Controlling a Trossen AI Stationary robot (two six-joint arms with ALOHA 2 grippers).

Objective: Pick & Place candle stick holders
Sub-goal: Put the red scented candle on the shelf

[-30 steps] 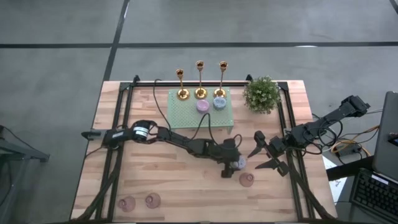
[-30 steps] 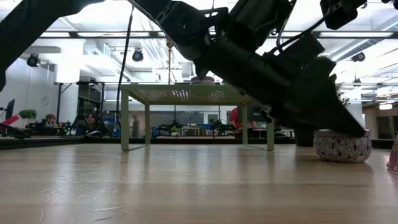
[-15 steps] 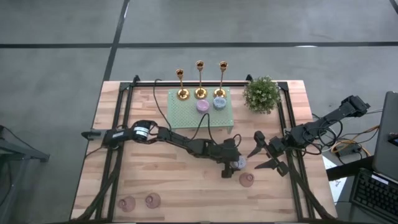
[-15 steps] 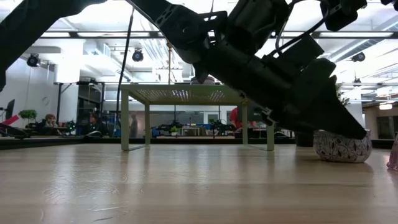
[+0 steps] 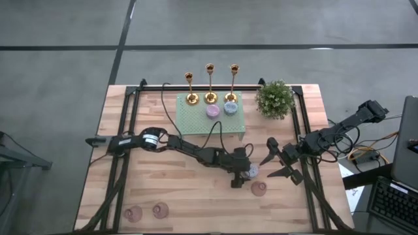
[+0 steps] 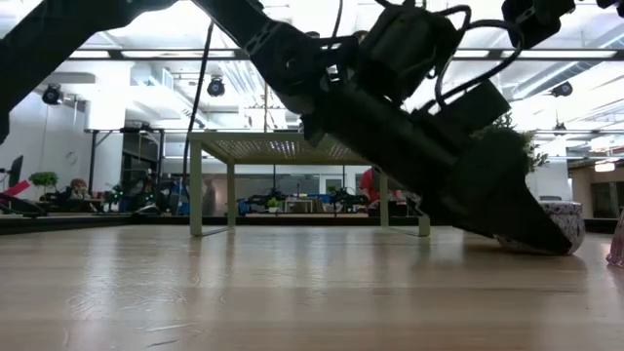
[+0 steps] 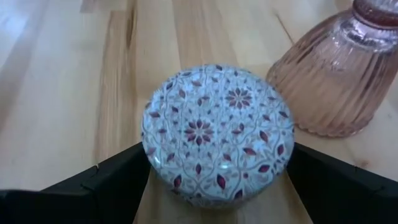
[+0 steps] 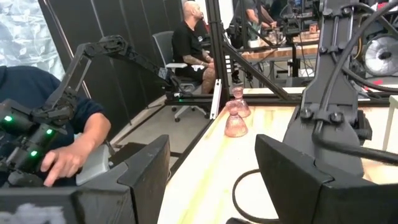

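A small round holder [image 7: 217, 134] with a pale blue flower pattern rests on its flat underside on the table [image 5: 196, 189], right of the middle. My left gripper [image 5: 240, 173] is open and low over it, one finger close on either side [image 7: 118, 180]. In the low view the gripper [image 6: 526, 229] covers most of the holder [image 6: 573, 222]. A ribbed pink holder [image 7: 329, 74] stands just beyond it. Three gold candlesticks [image 5: 210, 83], a lilac holder [image 5: 213, 111] and a blue one [image 5: 230, 108] stand on the green stand [image 5: 202, 121]. My right gripper [image 5: 282, 164] waits open at the right.
Two more pink holders [image 5: 147, 211] stand near the table's front left corner, also in the right wrist view [image 8: 236, 121]. A potted plant [image 5: 274, 98] stands at the back right. A person [image 8: 56, 143] sits beyond the table's front edge.
My left gripper has sunk a little toward the table. Its open fingers have come down around the patterned holder, which has stayed where it was.
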